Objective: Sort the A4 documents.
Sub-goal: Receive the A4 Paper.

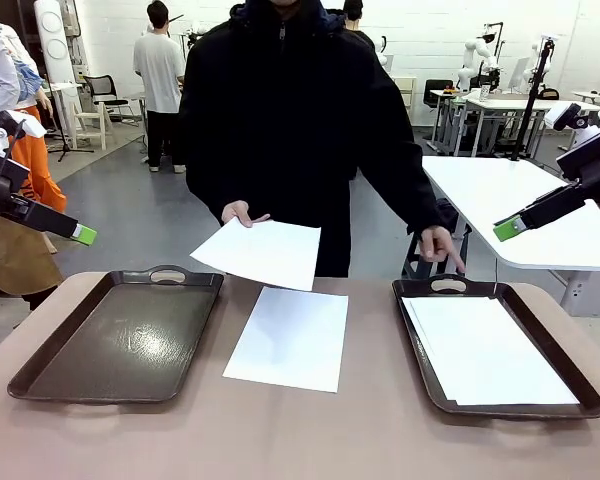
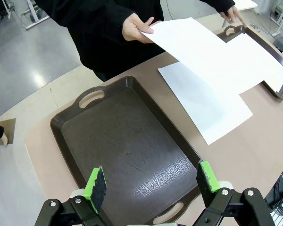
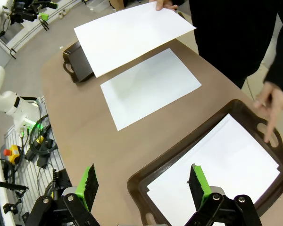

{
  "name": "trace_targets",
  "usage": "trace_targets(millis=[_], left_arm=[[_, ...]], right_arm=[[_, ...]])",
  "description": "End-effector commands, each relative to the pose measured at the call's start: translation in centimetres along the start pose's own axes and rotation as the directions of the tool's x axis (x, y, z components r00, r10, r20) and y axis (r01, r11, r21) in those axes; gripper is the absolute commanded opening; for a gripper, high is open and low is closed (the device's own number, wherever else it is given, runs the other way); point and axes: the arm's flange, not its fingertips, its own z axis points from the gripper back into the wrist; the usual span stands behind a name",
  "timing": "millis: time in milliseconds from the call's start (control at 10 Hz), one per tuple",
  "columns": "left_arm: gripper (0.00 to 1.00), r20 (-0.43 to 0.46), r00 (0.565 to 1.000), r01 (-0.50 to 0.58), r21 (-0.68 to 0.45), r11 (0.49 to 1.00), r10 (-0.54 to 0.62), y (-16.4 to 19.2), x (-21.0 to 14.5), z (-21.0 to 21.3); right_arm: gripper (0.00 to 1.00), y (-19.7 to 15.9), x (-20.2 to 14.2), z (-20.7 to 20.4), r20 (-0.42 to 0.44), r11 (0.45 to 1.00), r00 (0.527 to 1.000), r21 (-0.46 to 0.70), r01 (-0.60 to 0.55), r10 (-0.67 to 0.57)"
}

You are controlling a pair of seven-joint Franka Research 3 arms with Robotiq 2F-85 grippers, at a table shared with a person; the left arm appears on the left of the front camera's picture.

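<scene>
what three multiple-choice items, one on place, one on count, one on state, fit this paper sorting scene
1. Where does the loose A4 sheet lie, given the left tray and the right tray?
A) inside the left one B) between them C) inside the right one
2. How many sheets does the person hold in the air?
A) none B) three C) one
3. The robot's left hand is:
A) open and empty B) shut on a sheet C) shut on a tray handle

1 B: it lies flat on the bare table with a tray at each side.
2 C: a single held sheet hangs above the table.
3 A: its fingers stand wide apart with nothing gripped.
</scene>
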Motion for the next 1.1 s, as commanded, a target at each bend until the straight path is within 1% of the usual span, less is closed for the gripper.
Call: trace_targets(millis=[0, 1000], left_arm=[[1.00, 0.009, 1.000, -0.004, -0.006, 1.000, 0.004, 0.18, -0.11, -0.20], [1.00, 0.009, 1.000, -0.004, -0.006, 1.000, 0.004, 0.18, -0.11, -0.20]], right_arm=[[1.00, 0.01, -0.07, 0.01, 0.003, 1.000, 1.000, 0.004, -0.007, 0.007], [1.00, 0.00, 0.00, 0.00, 0.000, 1.000, 1.000, 0.000, 0.000, 0.000]])
